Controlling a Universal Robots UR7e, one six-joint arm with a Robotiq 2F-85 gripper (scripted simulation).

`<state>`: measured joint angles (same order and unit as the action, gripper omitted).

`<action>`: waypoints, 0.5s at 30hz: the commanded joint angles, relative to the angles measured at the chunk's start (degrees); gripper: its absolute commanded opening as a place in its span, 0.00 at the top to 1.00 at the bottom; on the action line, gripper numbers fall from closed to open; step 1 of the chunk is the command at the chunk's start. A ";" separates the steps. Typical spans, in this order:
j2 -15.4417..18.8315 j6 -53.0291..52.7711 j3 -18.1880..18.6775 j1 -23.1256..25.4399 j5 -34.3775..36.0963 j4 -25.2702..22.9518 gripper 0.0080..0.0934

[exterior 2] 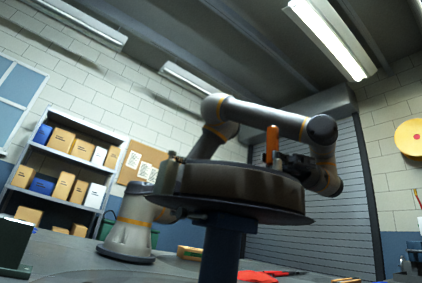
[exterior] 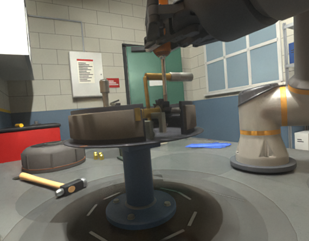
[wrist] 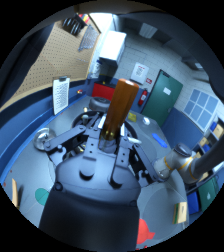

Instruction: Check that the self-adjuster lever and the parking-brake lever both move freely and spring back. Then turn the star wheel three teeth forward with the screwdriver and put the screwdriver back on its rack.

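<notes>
My gripper (exterior: 162,46) grips the screwdriver (wrist: 119,110) by its orange handle, upright above the brake assembly (exterior: 129,123) on its blue pedestal. The screwdriver's metal shaft (exterior: 164,80) points straight down into the dark mechanism at the middle of the backing plate, where the star wheel (exterior: 163,104) sits; the tip itself is hidden. The yellow parking-brake lever with a grey grip (exterior: 167,77) rises behind the shaft. A grey lever knob (exterior: 104,91) stands up at the far left of the assembly. The brown brake shoe (exterior: 106,126) curves across the front.
The arm's base (exterior: 263,135) stands on the table to the right of the pedestal. A brake drum (exterior: 52,157) rests on the table at left, with a hammer (exterior: 52,184) in front of it. A blue cloth (exterior: 208,145) lies behind, and a red cabinet (exterior: 26,142) stands far left.
</notes>
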<state>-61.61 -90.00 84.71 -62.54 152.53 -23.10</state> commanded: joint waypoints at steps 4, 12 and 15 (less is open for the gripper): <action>0.22 0.01 0.02 0.11 -0.09 -0.33 1.00; 0.47 0.01 -0.01 0.24 -0.20 -0.54 1.00; 0.51 0.00 -0.04 0.27 -0.23 -0.55 1.00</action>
<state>-61.11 -89.99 84.68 -62.28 152.28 -23.58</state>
